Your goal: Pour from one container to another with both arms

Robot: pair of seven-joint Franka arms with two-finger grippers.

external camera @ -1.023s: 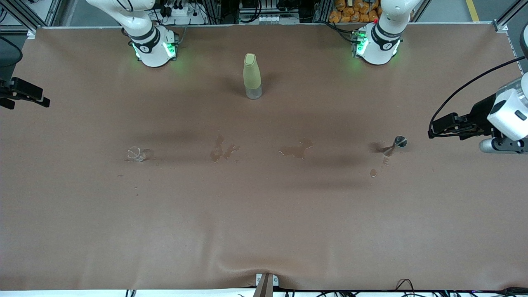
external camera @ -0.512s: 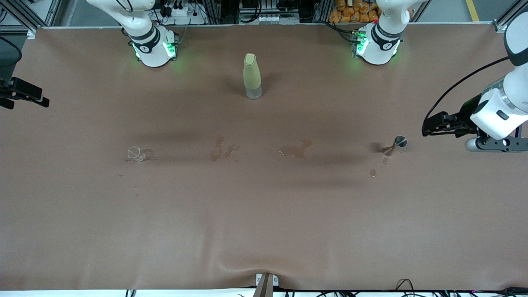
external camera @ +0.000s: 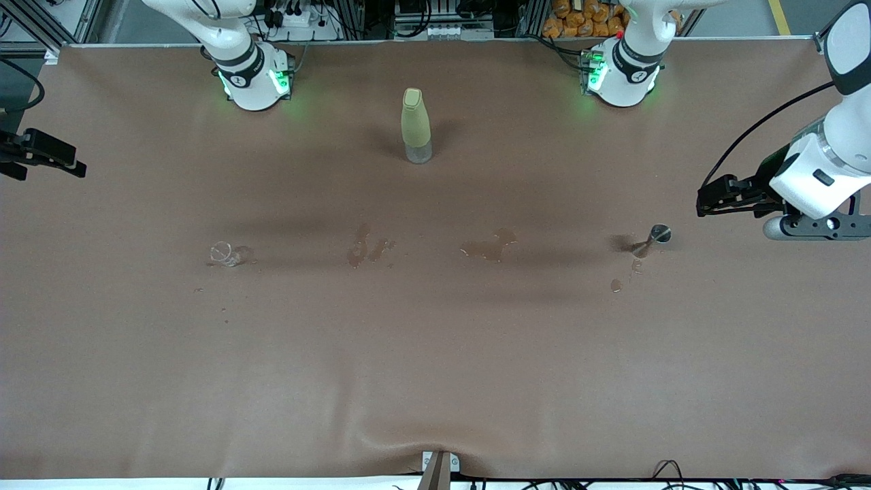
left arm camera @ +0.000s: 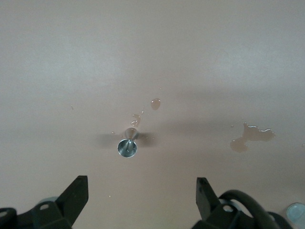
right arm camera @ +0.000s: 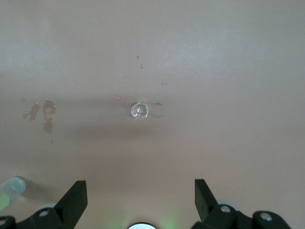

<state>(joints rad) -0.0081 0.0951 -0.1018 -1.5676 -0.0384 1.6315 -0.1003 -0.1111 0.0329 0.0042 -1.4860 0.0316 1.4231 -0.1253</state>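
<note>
Right gripper (external camera: pixel 73 167): at the right arm's end of the bench (external camera: pixel 435 381), partly cut off by the front view's edge; fingers (right arm camera: pixel 74 200) spread wide, nothing between them. Small clear glass cup (external camera: pixel 224 254) stands on the brown matte bench cover, hard to make out against it; droplets around it. Wet patches (external camera: pixel 367 248) mid-bench. Tall pale-green bottle (external camera: pixel 415 126) with clear base stands upright, farther from the front camera than the patches. Small metal hourglass-shaped jigger (external camera: pixel 653 238) stands upright toward the left arm's end, drops (external camera: pixel 616 285) beside it. Left gripper (external camera: pixel 708 203): over the bench near the jigger, wide open, empty.
</note>
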